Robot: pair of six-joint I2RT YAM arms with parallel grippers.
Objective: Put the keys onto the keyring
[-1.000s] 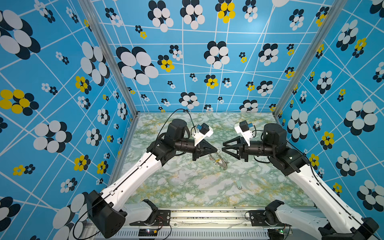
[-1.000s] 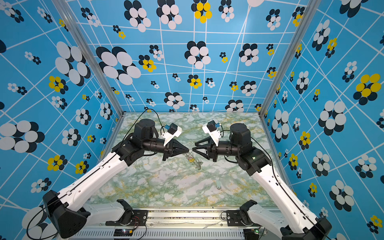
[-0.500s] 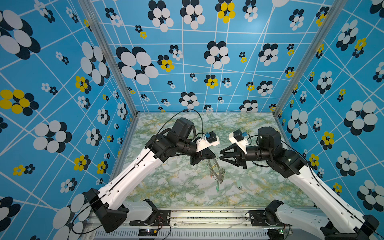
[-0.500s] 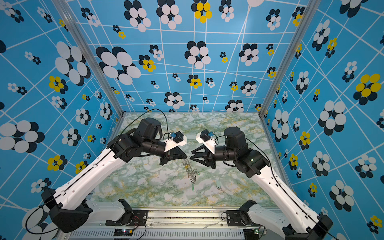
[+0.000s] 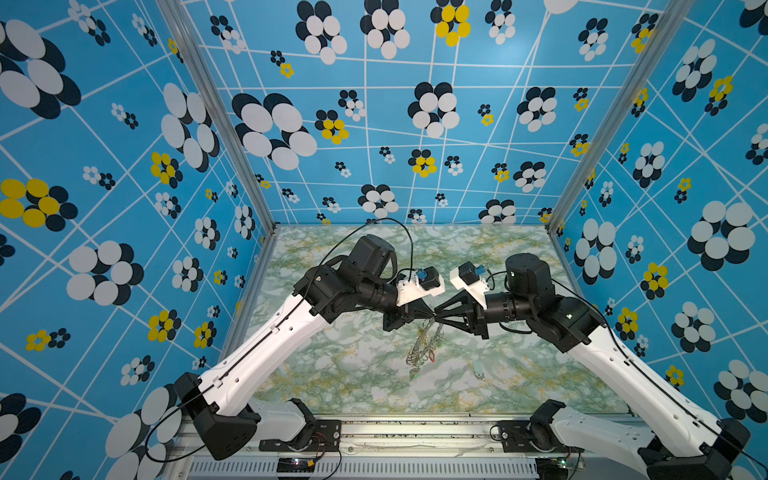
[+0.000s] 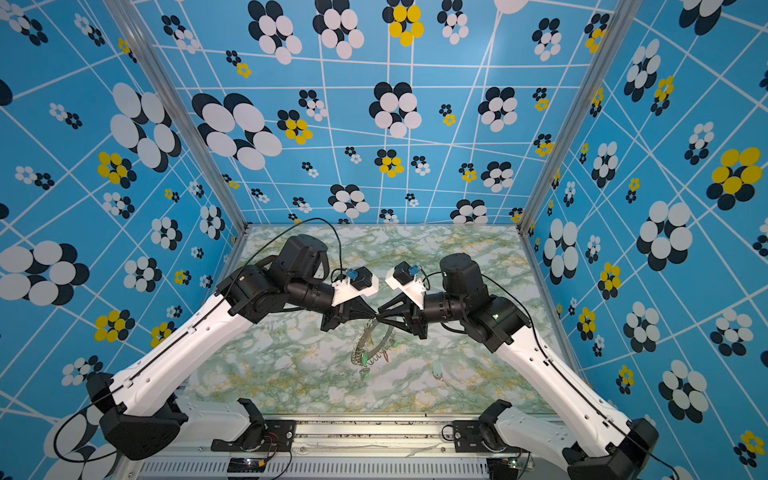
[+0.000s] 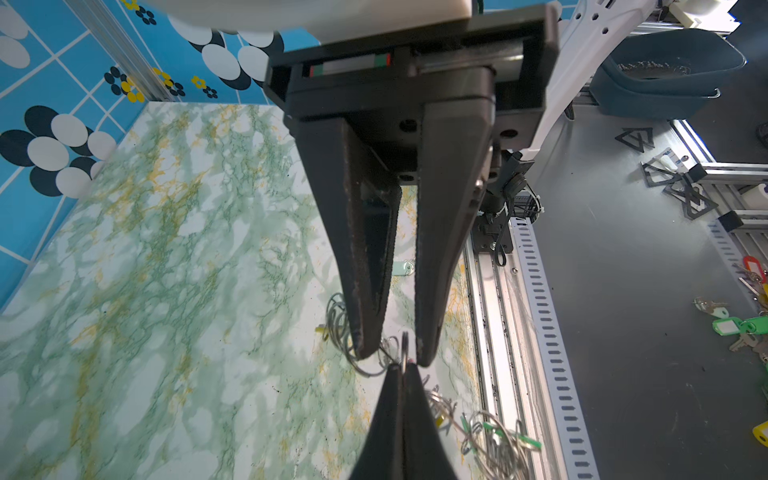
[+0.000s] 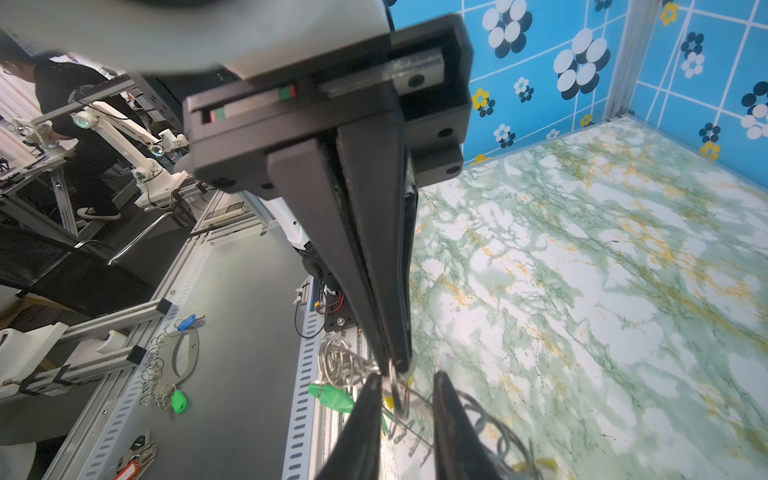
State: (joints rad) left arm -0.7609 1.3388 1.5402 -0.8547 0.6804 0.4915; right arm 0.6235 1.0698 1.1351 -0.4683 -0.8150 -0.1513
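**Left tool** [image 7: 395,355]: clamped on the rim of the keyring [image 6: 360,347]. The keyring hangs below the tool tips, over the middle of the counter [image 5: 332,374].

**Right tool** [image 8: 397,363]: tip to tip with the left tool, jaws nearly together at the keyring's rim. Whether they grip it cannot be told.

**Keys:** Green tags [image 6: 365,362] and a red tag [image 6: 386,355] hang from the wire loops [image 8: 334,357]. One mint key [image 5: 478,368] lies on the counter, near the keyring on the right-arm side. Spare keys [image 7: 727,326] lie on the grey deck [image 7: 623,291] outside.

**Markings:** Tag inserts are too small to read.
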